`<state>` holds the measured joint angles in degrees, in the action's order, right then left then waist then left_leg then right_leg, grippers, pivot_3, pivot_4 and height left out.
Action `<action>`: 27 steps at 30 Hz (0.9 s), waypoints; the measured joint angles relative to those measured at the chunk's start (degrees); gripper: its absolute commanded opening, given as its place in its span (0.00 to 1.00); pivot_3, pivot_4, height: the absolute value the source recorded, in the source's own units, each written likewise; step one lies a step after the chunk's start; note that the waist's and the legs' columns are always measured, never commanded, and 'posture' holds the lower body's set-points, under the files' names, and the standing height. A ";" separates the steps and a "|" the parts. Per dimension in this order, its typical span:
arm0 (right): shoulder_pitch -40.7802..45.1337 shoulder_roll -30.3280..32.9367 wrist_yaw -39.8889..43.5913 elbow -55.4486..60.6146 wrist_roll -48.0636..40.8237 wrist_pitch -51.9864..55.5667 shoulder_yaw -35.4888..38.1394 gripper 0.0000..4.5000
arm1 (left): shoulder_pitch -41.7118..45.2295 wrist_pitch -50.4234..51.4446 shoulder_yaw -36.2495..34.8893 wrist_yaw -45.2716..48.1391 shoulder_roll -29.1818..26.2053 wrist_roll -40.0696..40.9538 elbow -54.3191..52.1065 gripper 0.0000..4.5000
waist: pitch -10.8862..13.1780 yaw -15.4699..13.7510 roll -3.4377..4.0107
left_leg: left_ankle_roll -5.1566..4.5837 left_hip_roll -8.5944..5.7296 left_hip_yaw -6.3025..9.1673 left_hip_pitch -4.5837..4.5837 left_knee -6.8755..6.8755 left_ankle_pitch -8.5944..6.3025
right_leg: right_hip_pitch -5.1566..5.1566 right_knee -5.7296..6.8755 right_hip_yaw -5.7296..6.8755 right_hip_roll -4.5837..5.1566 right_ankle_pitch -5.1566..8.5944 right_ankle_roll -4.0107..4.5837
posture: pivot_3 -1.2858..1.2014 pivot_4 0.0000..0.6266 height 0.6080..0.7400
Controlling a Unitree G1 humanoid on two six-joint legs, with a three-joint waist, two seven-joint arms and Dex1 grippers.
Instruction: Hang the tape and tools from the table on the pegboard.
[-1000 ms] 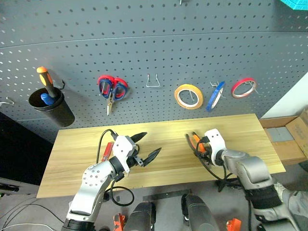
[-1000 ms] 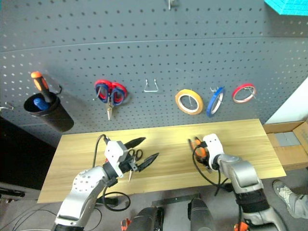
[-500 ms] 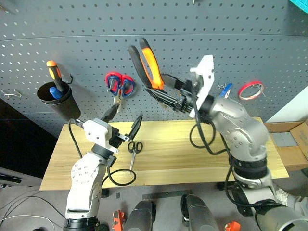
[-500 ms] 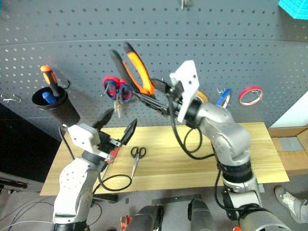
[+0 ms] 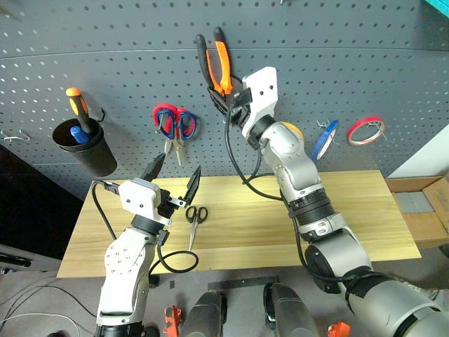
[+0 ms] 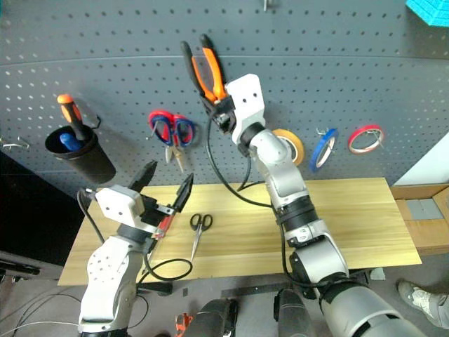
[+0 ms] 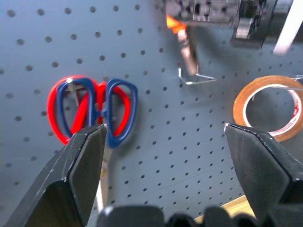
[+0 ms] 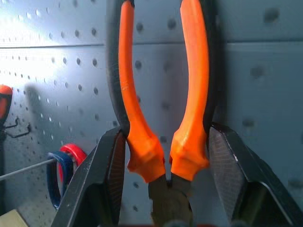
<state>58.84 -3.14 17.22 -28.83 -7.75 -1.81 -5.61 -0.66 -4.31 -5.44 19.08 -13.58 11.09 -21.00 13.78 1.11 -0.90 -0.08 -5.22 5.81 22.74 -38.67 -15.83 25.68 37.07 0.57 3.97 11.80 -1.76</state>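
**Ana:** Right wrist view has the pliers (image 8: 163, 118) clamped between the two black fingers (image 8: 99, 184) at the base of their orange handles, which stand up against the pegboard (image 8: 57, 61).

**Ben:** A second ago the right hand (image 5: 228, 95) was low over the worktop (image 5: 351, 203) with them. It has swung up and leftward since, so the pliers now sit high on the board, above the bare wire hook (image 7: 194, 78).

**Ana:** So the carry looks done; I'd judge seating them on that hook is what remains.

**Ben:** Left hand (image 5: 172, 182)?

**Ana:** Spread wide, holding nothing, risen slightly. Black-handled scissors (image 5: 194, 217) lie on the wood just beside it; a red handle (image 6: 163, 225) shows beneath it. Blue tape (image 5: 321, 139) already hangs.
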 measured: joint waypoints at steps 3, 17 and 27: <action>1.28 -0.60 -0.51 -3.61 0.21 -3.43 0.05 0.45 | -0.69 0.01 0.07 -0.41 0.01 -0.02 -0.48 0.95 | 0.00 0.02 0.00 | 0.06 0.01 0.03 -0.04 0.00 0.05 | -0.02 0.03 0.00 -0.01 -0.05 0.07 | 0.55 0.31 1.00; -5.76 -0.99 -4.47 1.00 3.42 -7.82 0.04 0.45 | -0.97 0.30 0.08 -0.97 -0.57 -0.20 -0.90 0.95 | -0.19 -1.07 -0.07 | 0.06 -0.01 0.07 -0.21 -0.02 0.07 | -0.22 0.00 -0.01 -0.03 -0.08 0.04 | 0.55 0.30 1.00; -10.77 -0.99 -7.87 2.16 6.56 -3.87 -0.13 0.45 | -0.17 0.41 0.15 -0.85 -0.89 -0.20 -0.90 0.95 | -0.25 -1.02 -0.10 | 0.07 0.01 0.04 -0.11 0.01 0.08 | -0.08 -0.01 -0.01 -0.04 -0.08 0.05 | 0.54 0.31 1.00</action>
<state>48.07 -4.14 9.35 -26.67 -1.19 -5.69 -5.74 -0.83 -3.90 -5.29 18.22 -14.46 10.89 -21.90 13.53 0.09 -1.00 -0.01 -5.21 5.84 22.63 -38.67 -15.75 25.60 37.06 0.56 3.92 11.71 -1.70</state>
